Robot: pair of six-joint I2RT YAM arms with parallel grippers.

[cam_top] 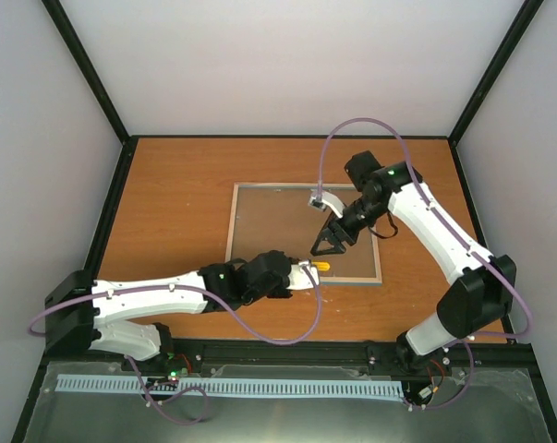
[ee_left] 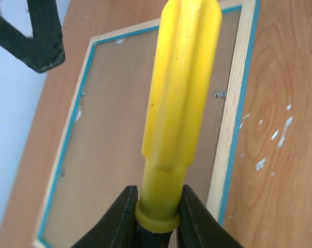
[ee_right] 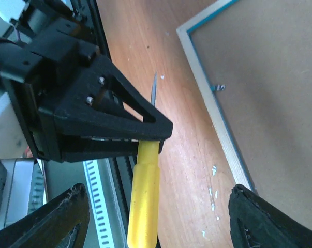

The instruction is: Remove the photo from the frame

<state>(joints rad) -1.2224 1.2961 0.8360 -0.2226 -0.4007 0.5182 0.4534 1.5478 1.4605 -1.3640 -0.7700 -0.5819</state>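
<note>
The frame [cam_top: 278,226] lies face down mid-table, its brown backing board [ee_left: 114,155] up and a thin turquoise edge around it. The photo is hidden under the backing. My left gripper [cam_top: 301,268] is shut on a yellow-handled screwdriver [ee_left: 181,103], and its jaws [ee_left: 157,201] pinch the handle's collar over the frame's near edge. The screwdriver's handle [ee_right: 144,201] points at my right gripper [cam_top: 327,247], which hangs open just above and beyond it. Nothing touches the right gripper's fingers [ee_right: 254,212]. The screwdriver's thin metal shaft [ee_right: 154,88] pokes out behind the left gripper [ee_right: 93,113].
Small metal tabs [ee_left: 219,94] hold the backing at the frame's sides. White flecks [ee_right: 213,186] mark the wooden table [cam_top: 167,212] beside the frame. Black enclosure posts [cam_top: 93,69] and pale walls stand around the table. A metal rail [cam_top: 232,386] runs along the near edge.
</note>
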